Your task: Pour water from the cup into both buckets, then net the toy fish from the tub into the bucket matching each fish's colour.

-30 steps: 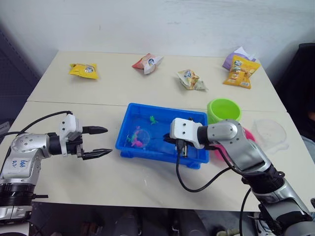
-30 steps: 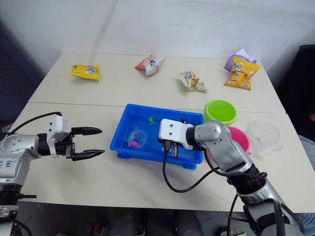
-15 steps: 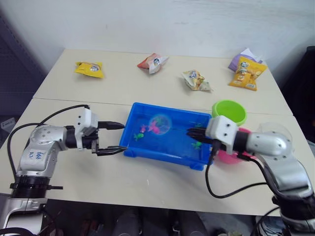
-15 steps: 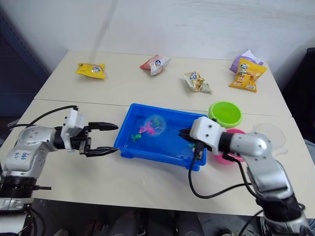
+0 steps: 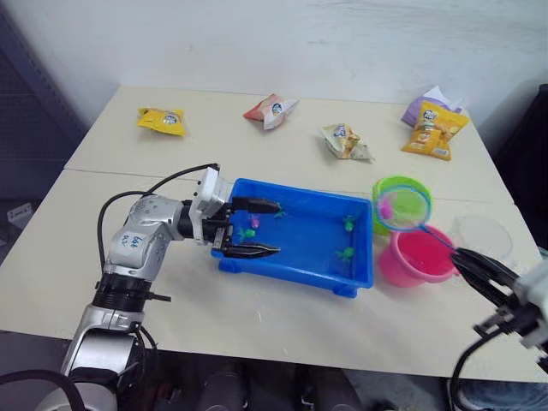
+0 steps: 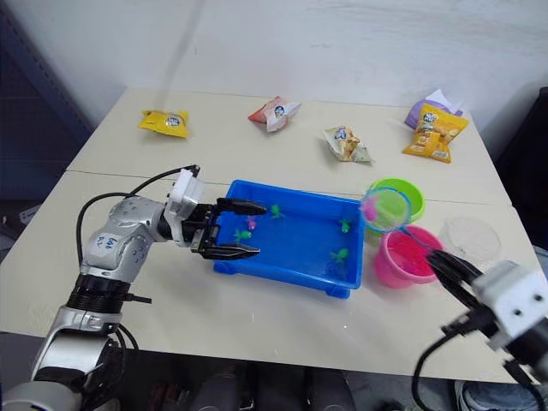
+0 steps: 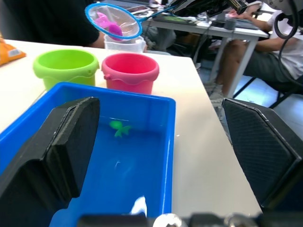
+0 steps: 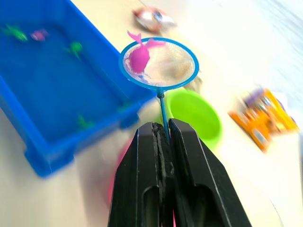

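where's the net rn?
Head views: the blue-rimmed mesh net, holding a pink toy fish, is on the robot's right, raised in front of the lime green bucket.

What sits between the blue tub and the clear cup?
The pink bucket stands between the tub and cup, with the green bucket just behind, in the left eye view.

My net [image 5: 404,211], its handle pinched in my right pincer [image 8: 163,135], held a pink fish [image 8: 139,56] above the green bucket [image 5: 396,190] and pink bucket [image 5: 417,258]. Green fish [image 5: 345,253] lay in the blue tub [image 5: 300,272].
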`<state>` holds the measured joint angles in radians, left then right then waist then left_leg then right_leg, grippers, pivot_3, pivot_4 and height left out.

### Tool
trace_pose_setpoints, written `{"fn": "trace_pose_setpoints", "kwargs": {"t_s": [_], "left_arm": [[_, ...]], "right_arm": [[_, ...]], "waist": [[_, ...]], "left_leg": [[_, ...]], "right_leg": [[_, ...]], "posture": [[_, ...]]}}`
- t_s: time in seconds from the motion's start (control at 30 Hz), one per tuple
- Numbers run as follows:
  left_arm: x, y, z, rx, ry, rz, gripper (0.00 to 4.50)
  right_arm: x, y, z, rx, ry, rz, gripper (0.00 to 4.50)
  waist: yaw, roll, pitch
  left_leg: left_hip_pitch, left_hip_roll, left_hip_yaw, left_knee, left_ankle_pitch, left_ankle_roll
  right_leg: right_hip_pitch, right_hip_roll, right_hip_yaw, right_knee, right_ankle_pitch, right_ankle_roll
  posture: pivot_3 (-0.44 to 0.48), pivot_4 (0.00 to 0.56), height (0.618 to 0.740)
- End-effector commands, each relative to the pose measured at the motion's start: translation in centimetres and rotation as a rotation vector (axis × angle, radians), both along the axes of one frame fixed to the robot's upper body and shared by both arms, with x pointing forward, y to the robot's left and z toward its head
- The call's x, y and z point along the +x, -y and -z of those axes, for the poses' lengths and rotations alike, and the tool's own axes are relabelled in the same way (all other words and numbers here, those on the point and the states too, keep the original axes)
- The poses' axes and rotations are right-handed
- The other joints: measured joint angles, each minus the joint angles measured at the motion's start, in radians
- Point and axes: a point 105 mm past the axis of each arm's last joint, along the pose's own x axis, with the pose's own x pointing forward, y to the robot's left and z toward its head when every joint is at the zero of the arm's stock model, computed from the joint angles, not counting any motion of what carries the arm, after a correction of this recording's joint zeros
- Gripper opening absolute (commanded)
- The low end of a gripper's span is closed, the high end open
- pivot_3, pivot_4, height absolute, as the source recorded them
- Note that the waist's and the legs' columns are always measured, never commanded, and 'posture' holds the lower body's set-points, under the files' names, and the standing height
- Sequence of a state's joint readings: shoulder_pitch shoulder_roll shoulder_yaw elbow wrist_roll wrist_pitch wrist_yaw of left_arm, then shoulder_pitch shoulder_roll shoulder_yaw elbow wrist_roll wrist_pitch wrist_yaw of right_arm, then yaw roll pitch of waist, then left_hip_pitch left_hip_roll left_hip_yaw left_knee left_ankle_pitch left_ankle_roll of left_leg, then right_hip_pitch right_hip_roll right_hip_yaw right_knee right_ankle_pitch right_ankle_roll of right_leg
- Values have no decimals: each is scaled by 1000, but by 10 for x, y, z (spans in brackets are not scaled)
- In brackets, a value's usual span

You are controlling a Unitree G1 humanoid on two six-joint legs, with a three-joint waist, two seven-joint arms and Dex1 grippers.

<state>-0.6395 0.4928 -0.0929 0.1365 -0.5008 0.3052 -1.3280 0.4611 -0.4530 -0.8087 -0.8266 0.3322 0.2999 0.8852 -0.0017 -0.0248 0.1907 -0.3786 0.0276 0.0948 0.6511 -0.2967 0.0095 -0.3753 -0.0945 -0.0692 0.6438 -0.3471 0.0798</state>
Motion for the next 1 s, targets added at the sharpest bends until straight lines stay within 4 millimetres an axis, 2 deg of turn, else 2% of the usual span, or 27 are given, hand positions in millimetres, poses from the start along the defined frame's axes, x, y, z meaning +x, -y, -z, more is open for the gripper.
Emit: {"fn": "trace_pose_setpoints", "kwargs": {"t_s": [0.03, 0.13, 0.2, 0.27, 0.37, 0.43, 0.53, 0.7, 0.9, 1.0], "left_arm": [[-5, 4, -4, 21, -11, 75, 4435], [-4, 4, -4, 20, -2, 74, 4435], [-3, 5, -3, 18, -5, 70, 4435], [-3, 6, -1, 21, -3, 71, 4435], [-3, 5, -2, 15, -4, 64, 4435], [-2, 4, -1, 16, -2, 55, 4435], [-1, 4, -1, 10, 4, 45, 4435], [4, 4, 0, -33, -39, 2, 4435], [10, 0, 6, -12, 10, -31, 4435], [12, 2, 8, -10, 41, -36, 4435]], "right_arm": [[-20, 27, -5, -93, 63, 131, 0], [-27, 42, 3, -206, 83, 184, 0], [-29, 51, 14, -340, 77, 204, 0], [-26, 57, 23, -507, 80, 196, 0], [-19, 64, 24, -667, 132, 207, 0], [-16, 64, 29, -840, 136, 158, 0], [-11, 63, 29, -893, 197, 155, 0], [-9, 64, 26, -1114, 255, 156, 0], [-9, 60, 23, -1202, 350, 175, 0], [-7, 61, 30, -1238, 378, 154, 0]], "waist": [[-3, 0, 0], [-3, 0, 0], [-3, 0, 0], [-2, 0, 0], [-3, 0, 0], [-3, 1, 0], [-1, 1, 0], [-1, 1, 0], [-2, 1, 0], [-1, 1, 0]], "left_leg": [[1, 0, 1, 0, 0, 0], [4, 0, 3, -1, 0, 0], [5, 0, 3, -1, 0, 0], [5, 0, 4, -2, 0, -1], [6, 0, 5, -1, 0, -1], [6, 0, 6, -2, 0, -1], [7, 0, 6, -2, 1, -3], [7, 0, 6, -2, 1, -3], [7, 0, 6, -2, 1, -4], [7, 0, 6, -2, 1, -4]], "right_leg": [[0, 0, 1, 0, 0, 0], [1, 0, 4, 1, 0, 0], [1, 0, 4, 1, 0, 0], [1, 0, 5, 1, 0, 0], [1, 0, 6, 1, 0, 0], [0, 0, 7, 2, 0, 0], [0, 0, 7, 2, 0, -1], [1, 0, 7, 2, -1, -1], [0, 1, 7, 2, -1, -1], [0, 1, 7, 2, -1, -1]], "posture": [[0, 150, 738], [0, 150, 738], [0, 150, 738], [0, 150, 738], [0, 150, 738], [0, 150, 738], [0, 150, 738], [0, 150, 738], [0, 150, 738], [0, 150, 738]]}}
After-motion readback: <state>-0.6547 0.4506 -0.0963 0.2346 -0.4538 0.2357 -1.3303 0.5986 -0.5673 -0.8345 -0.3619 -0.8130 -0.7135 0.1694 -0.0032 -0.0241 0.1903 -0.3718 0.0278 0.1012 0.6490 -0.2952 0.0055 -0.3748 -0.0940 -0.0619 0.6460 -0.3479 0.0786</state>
